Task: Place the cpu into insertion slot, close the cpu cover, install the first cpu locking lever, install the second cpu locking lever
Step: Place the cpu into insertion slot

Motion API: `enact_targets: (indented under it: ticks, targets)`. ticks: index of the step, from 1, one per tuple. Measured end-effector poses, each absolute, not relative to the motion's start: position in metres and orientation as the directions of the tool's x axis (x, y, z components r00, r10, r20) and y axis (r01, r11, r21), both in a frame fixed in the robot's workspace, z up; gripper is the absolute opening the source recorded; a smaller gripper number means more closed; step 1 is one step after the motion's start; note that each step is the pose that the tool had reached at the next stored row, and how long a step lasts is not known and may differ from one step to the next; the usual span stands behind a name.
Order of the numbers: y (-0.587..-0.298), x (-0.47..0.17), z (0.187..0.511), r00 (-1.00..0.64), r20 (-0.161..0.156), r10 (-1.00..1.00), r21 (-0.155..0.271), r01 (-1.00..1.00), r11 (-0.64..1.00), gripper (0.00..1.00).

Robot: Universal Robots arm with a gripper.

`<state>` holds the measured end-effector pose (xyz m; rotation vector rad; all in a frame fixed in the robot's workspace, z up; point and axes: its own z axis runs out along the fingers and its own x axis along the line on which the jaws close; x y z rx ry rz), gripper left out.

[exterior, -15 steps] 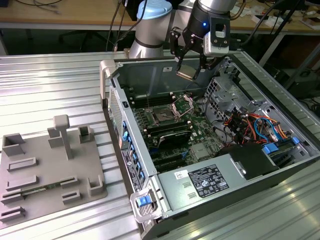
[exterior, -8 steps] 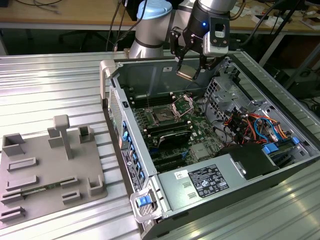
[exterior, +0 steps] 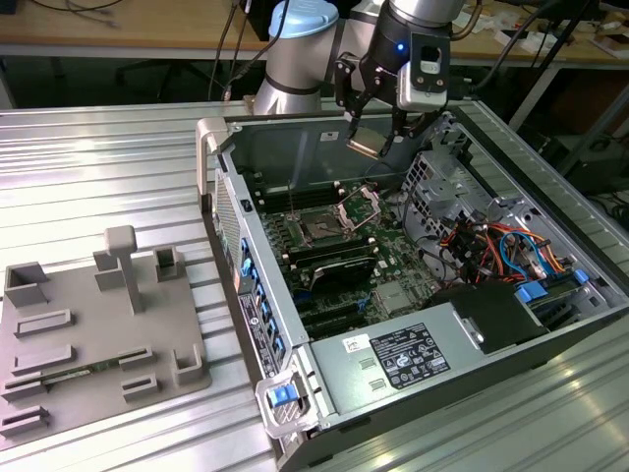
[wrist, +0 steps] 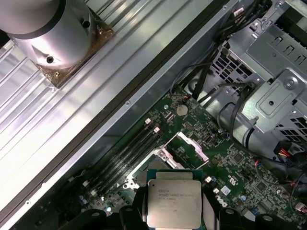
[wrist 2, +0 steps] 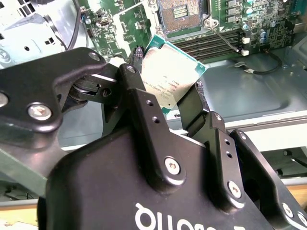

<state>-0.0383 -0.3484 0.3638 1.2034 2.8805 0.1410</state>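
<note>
A black two-fingered claw [exterior: 371,136] is clamped on the cpu [wrist 2: 170,76]. Its fingers [wrist 2: 144,108] press two opposite edges, with the dull metal face showing between them. The chip hangs in the air inside an open computer case [exterior: 295,147] on a ribbed metal worktop [exterior: 98,167]. The insertion slot [wrist 2: 180,12] lies below the claw, well apart from it, and the cpu cover [exterior: 360,206] is swung up beside it. The chip looks light, stiff and flat. Its underside and the socket pins are probably fragile, so the thin edges seem the right place to hold, though smooth metal may slip.
</note>
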Motion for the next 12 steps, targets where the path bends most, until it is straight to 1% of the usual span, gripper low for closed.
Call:
enact_targets:
  ticks: [12]
  targets:
    - [-0.3484, -0.0383, 0.3638, -0.693, 0.019, 0.72, 0.09, 0.719, 0.689, 0.55]
